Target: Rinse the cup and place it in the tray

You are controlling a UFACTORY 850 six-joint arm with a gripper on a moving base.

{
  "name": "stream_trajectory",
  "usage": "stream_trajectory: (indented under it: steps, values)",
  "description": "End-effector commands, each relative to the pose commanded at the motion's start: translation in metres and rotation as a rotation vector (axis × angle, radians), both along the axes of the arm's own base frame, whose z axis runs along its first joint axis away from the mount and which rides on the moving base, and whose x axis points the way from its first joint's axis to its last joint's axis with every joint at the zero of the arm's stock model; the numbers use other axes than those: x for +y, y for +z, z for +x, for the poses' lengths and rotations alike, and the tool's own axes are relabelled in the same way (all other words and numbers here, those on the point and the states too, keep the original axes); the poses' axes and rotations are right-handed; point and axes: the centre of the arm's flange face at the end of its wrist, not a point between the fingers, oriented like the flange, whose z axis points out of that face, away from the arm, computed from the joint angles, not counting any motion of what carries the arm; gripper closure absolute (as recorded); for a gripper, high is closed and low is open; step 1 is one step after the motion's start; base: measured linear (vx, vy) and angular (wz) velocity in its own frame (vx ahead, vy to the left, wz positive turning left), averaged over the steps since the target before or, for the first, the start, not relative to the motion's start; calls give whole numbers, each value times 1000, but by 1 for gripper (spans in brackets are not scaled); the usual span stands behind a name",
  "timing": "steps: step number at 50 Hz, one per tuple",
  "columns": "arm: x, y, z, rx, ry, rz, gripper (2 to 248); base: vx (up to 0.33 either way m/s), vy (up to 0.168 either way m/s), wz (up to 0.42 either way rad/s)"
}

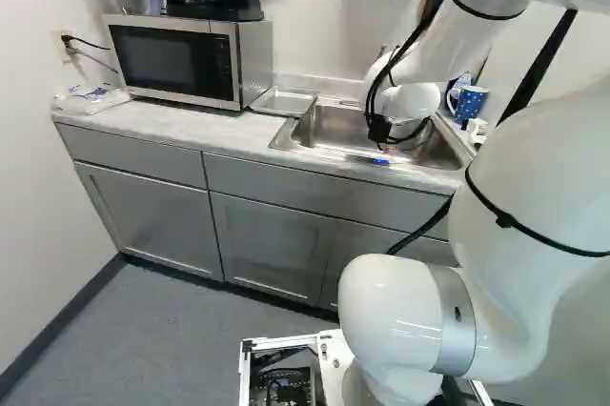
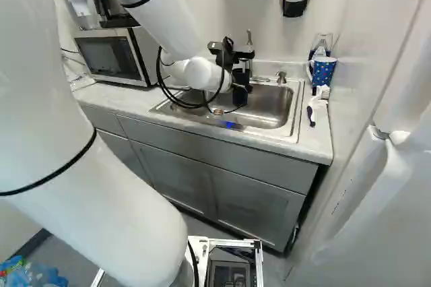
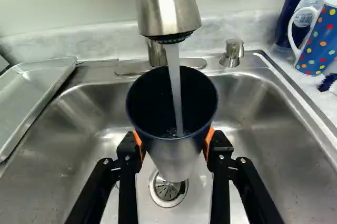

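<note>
Gripper clamped on cup, orange pads both sides; cup held mouth-up above sink, nr drain. Tray L of sink, flat, nothing in it; microwave further L. Far side: faucet on, H2O running into cup. Far R: dotted mug on counter.

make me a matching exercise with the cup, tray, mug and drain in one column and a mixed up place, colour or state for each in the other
Column 1
1. cup
2. tray
3. mug
4. drain

Column 2
A. blue with coloured dots
B. at the bottom of the sink
C. gripped under running water
D. on the counter beside the microwave

Pairs: 1-C, 2-D, 3-A, 4-B
</note>
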Motion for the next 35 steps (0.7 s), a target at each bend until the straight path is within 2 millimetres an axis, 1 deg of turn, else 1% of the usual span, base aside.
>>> stream_trajectory:
  steps: [35]
  values:
    - [0,0,0,0,0,0,126,0,0,0]
